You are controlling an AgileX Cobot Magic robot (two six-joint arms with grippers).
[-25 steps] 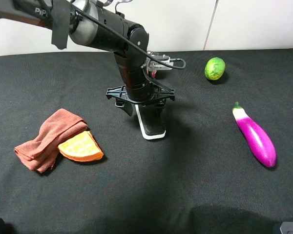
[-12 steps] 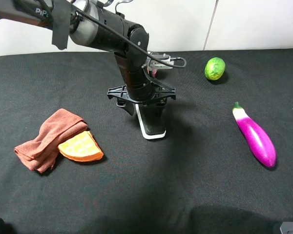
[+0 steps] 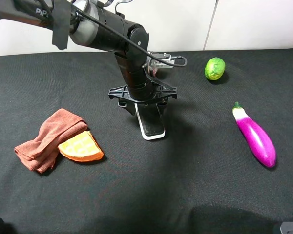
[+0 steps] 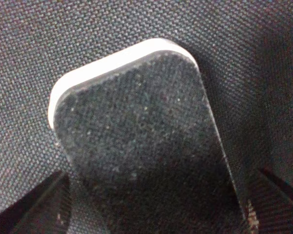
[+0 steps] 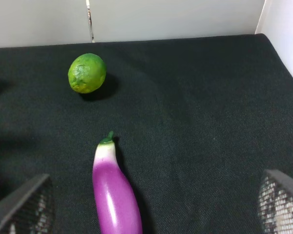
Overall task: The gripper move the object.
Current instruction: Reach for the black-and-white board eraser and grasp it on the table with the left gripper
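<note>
- The left gripper (image 3: 142,102) hangs over the far end of the object (image 3: 153,125), jaws spread wide. One finger (image 4: 31,204) stands off each long side, and neither touches.
- The step in hand is judged to be the grasp. It goes well if the fingers descend level, centred across the width, then close squarely on the long sides.
- The object lies flat at the middle of the table (image 3: 210,185). Its long axis runs far to near, the near end leaning slightly right.
- The right gripper (image 5: 151,207) is open and holds nothing.
</note>
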